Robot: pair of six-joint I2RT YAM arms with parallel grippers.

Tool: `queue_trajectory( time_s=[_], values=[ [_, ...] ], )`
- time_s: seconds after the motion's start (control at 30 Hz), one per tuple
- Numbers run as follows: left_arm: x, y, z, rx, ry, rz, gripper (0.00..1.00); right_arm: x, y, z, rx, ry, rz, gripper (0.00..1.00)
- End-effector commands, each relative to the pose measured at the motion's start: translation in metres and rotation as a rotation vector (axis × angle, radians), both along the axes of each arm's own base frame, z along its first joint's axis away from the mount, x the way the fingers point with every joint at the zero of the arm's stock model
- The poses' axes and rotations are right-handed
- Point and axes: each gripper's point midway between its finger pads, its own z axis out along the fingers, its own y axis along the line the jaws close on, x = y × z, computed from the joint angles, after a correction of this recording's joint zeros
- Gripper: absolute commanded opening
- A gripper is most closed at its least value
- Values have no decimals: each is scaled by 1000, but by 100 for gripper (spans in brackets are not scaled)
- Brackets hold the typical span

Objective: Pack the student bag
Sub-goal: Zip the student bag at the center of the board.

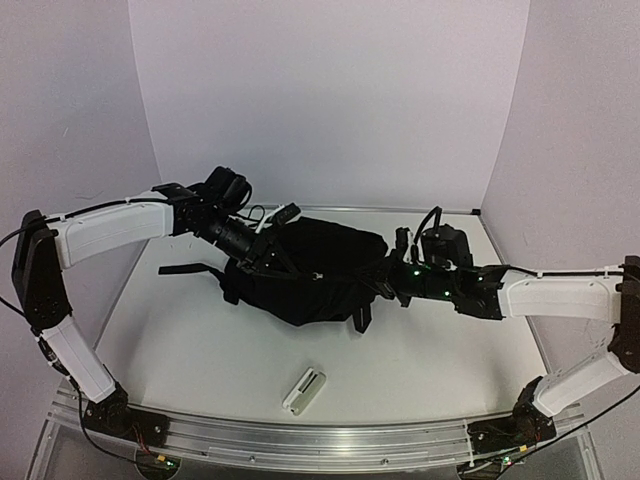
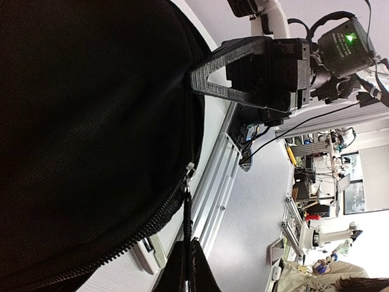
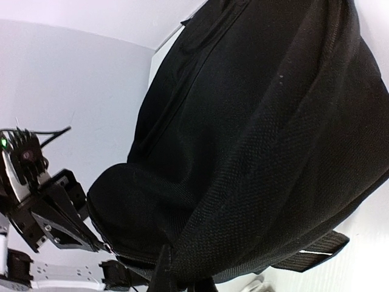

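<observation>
The student bag [image 1: 320, 268], a large black fabric backpack, lies mid-table with a strap trailing left. My left gripper [image 1: 262, 252] is at its left end, and in the left wrist view that gripper [image 2: 188, 244] is shut on the black zip pull cord [image 2: 188, 210], which hangs from the metal slider [image 2: 191, 170]. The zip teeth run closed away from it. At the bag's right end sits my right gripper [image 1: 388, 276]. The right wrist view shows this gripper [image 3: 182, 269] shut on a fold of the bag's fabric [image 3: 255, 182]. The bag's inside is hidden.
A small white flat object [image 1: 304, 390] lies on the table in front of the bag, near the aluminium front rail [image 1: 300, 440]. White walls close in the back and both sides. A loose strap [image 1: 185, 268] lies left of the bag.
</observation>
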Motion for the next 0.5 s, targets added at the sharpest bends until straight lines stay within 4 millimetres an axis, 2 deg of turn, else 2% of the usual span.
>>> queue_trajectory(
  time_s=[0.0,0.1,0.2,0.37,0.47],
  values=[
    [-22,4,39,-81,-1,-70,0,35,-44,19,-140,-131,-114,13],
    [-31,-13,47,-105,-17,-120,0,28,-37,27,-132,-157,-69,28],
    [-37,-26,59,-154,-25,-147,0,21,-37,25,-129,-144,-66,43],
    [-45,-44,77,-221,-43,-186,0,6,-41,9,-66,-31,-104,48],
    [-49,-55,77,-237,-48,-210,0,-6,-30,14,-18,-5,-90,49]
  ],
)
